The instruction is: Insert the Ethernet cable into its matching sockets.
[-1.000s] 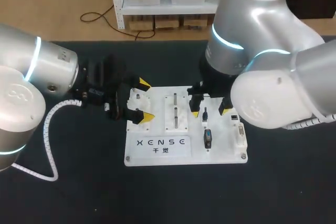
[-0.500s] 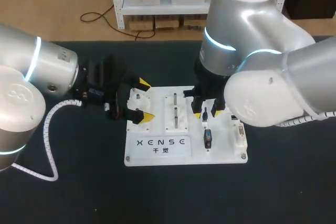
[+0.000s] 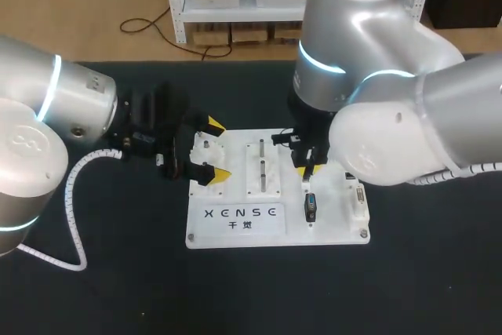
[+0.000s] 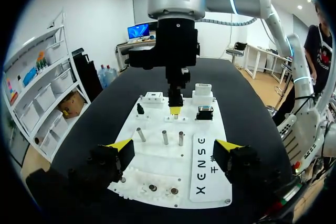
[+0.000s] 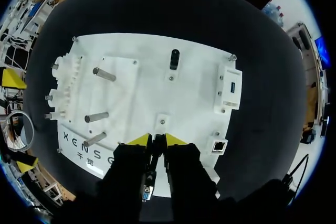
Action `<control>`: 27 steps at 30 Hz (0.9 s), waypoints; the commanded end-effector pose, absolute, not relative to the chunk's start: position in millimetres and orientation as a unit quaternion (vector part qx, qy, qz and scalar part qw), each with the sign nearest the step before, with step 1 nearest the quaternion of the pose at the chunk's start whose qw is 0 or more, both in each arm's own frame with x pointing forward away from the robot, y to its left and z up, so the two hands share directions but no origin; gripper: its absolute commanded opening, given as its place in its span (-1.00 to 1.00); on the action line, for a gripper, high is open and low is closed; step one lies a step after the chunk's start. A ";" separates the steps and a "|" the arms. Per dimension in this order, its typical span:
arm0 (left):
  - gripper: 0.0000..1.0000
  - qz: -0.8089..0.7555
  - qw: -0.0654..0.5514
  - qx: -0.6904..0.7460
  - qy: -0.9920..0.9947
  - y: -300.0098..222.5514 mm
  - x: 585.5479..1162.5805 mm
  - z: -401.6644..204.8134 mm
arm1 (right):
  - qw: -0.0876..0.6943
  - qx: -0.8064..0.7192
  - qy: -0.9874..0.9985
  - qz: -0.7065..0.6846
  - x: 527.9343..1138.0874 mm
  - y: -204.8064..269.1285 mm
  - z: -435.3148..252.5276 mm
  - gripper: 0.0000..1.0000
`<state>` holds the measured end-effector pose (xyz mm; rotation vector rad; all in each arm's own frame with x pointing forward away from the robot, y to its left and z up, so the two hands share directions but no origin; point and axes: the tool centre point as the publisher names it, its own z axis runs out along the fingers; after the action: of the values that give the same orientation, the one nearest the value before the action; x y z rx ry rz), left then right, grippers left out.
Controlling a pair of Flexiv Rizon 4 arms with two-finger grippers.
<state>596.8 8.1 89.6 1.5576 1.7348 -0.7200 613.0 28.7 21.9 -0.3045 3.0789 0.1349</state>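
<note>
While my right end effector (image 3: 306, 167) is clamped on the one Ethernet cable (image 5: 156, 149) at the right half of the one white board (image 3: 235, 234), my left end effector (image 4: 173, 149) has its two fingers apart at the board's left edge. Three metal pegs (image 5: 96, 116) stand on the board, which lies on the black worktop (image 3: 118, 272).

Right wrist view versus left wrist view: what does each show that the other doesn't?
Only the right wrist view looks down along the right gripper, shut on a thin black connector. Only the left wrist view shows the right arm standing upright over the board. Both show the white board and its three metal pegs.
</note>
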 end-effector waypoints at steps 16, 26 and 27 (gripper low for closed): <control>1.00 -0.278 0.346 0.599 0.667 8.9 596.4 88.5 | 0.033 -0.066 0.997 0.035 610.3 -10.6 61.3 -1.00; 1.00 -0.278 0.346 0.599 0.667 8.9 596.4 88.5 | 0.026 -0.038 0.999 0.020 607.3 -39.8 48.7 -1.00; 1.00 -0.278 0.346 0.599 0.667 8.9 596.4 88.5 | 0.026 -0.037 0.999 0.020 607.4 -40.6 48.2 -1.00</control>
<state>596.8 8.1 89.7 1.5576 1.7348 -0.7200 610.0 -37.2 49.7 -0.1170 3.0970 0.0554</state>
